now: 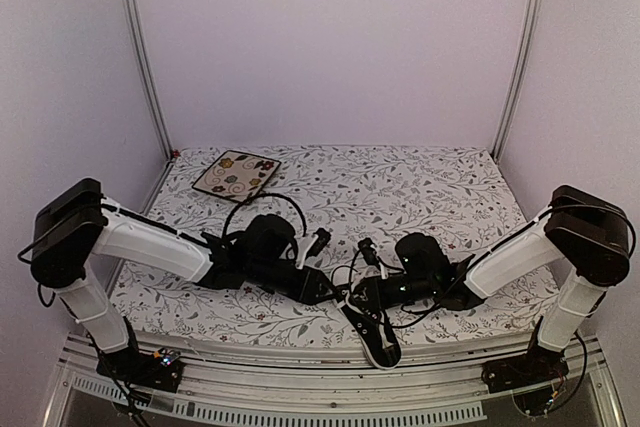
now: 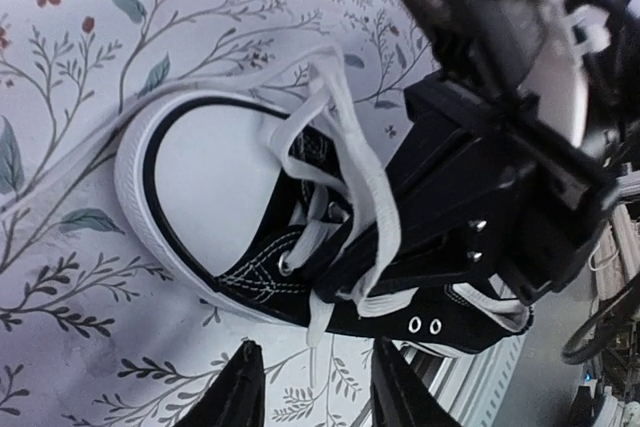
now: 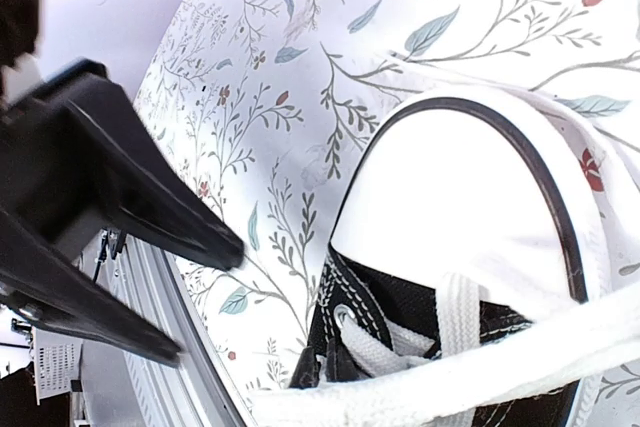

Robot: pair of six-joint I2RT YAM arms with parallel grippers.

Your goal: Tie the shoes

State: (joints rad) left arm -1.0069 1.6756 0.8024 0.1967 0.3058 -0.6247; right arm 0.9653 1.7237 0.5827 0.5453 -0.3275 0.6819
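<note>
The shoe [image 1: 375, 337], a black low-top sneaker with a white toe cap [image 2: 215, 192] and white laces [image 2: 345, 157], lies at the table's front edge between the two arms. My left gripper [image 2: 315, 372] hovers open beside the shoe's side, and a loose lace end [image 2: 316, 332] hangs just ahead of its gap. My right gripper [image 1: 358, 299] rests across the shoe's lacing, shut on a lace. That lace [image 3: 450, 387] stretches taut across the bottom of the right wrist view. The right wrist view also catches the left gripper's spread fingers [image 3: 150, 202].
A square floral plate [image 1: 237, 173] lies at the back left of the patterned tablecloth [image 1: 420, 187]. The table's metal front rail [image 1: 300, 382] runs just below the shoe. Black cables [image 1: 265, 202] loop above the left wrist.
</note>
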